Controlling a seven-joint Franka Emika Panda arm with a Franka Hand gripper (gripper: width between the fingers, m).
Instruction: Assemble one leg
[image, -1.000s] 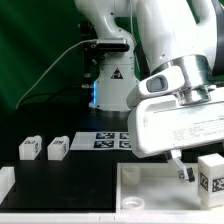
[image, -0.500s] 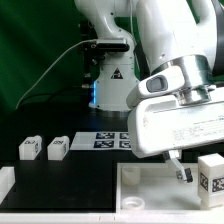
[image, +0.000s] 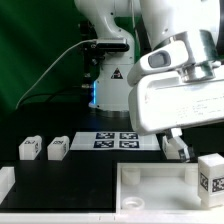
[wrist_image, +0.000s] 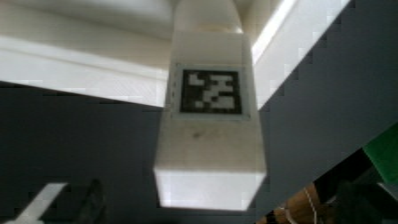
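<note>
A white leg (image: 210, 173) with a black-and-white tag stands upright on the large flat white panel (image: 150, 185) at the exterior view's right. My gripper (image: 176, 148) hangs open just above and to the left of it, holding nothing. In the wrist view the same leg (wrist_image: 210, 95) runs up the middle of the picture, its bright end face nearest the camera. My gripper (wrist_image: 199, 216) shows there only as dim fingers on either side, apart from the leg. Two more legs (image: 28, 148) (image: 57, 148) lie side by side on the dark table at the left.
The marker board (image: 115, 140) lies flat behind the panel, in front of the arm's base (image: 110, 85). A white block edge (image: 5, 180) shows at the front left corner. A green curtain hangs behind.
My gripper has risen from beside the standing leg and its jaws opened slightly wider. The leg and the two legs at the left have not moved.
</note>
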